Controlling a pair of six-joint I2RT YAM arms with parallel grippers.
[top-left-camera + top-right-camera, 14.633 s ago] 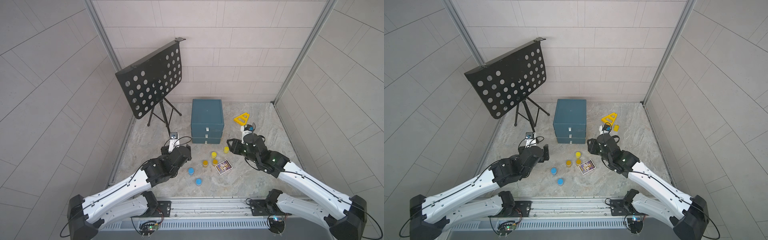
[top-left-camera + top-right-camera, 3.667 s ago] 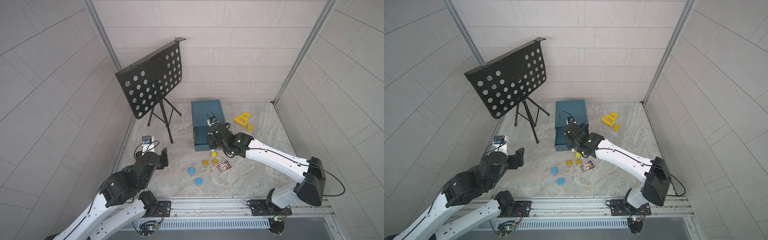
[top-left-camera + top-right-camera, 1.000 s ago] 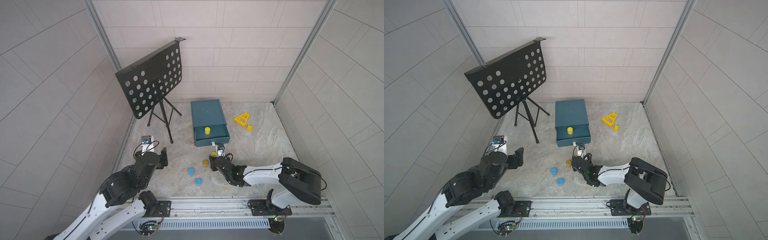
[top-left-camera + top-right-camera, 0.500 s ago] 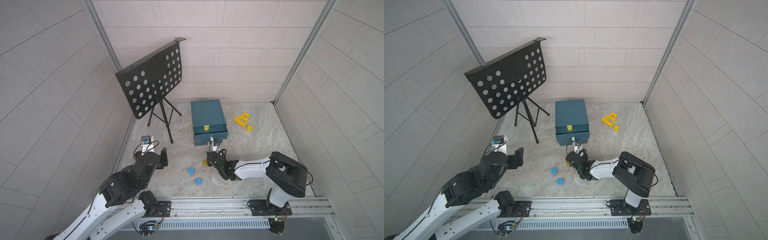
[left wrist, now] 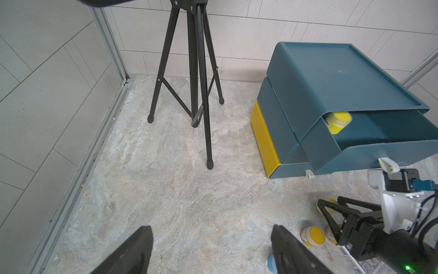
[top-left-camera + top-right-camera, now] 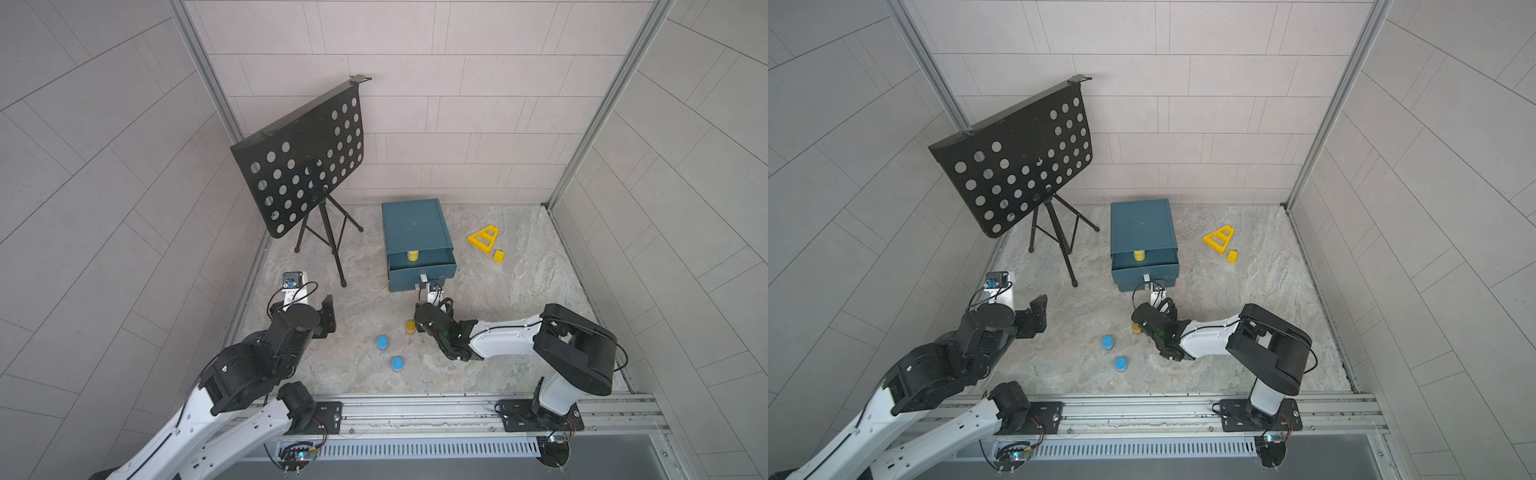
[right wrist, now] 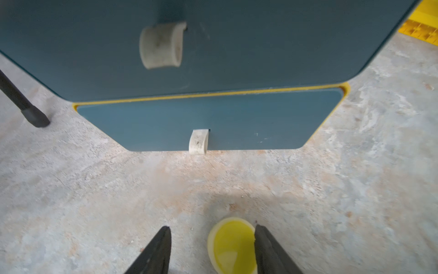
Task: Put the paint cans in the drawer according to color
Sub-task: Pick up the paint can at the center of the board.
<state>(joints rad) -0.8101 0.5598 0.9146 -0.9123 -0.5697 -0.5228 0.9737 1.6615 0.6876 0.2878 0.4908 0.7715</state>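
Note:
The teal drawer unit (image 6: 415,226) has its top drawer pulled out, and one yellow paint can (image 6: 412,255) stands inside. On the floor in front of it, my right gripper (image 7: 211,231) is open around a second yellow can (image 7: 233,244), which touches one finger (image 7: 260,239). This can is hidden under the gripper (image 6: 436,305) in both top views. An amber-orange can (image 6: 410,326) sits just left of that wrist, and two blue cans (image 6: 382,342) (image 6: 397,363) lie nearer the front. My left gripper (image 5: 212,231) hangs open and empty at the left.
A black perforated music stand (image 6: 299,166) on a tripod (image 5: 196,95) stands left of the drawers. A yellow triangular frame (image 6: 483,238) and a small yellow block (image 6: 499,255) lie to the right. A printed card (image 5: 355,259) lies under the right arm.
The right arm has hardly moved, with the gripper staying just before the drawer front. Its jaws have widened a little. The left arm has not moved.

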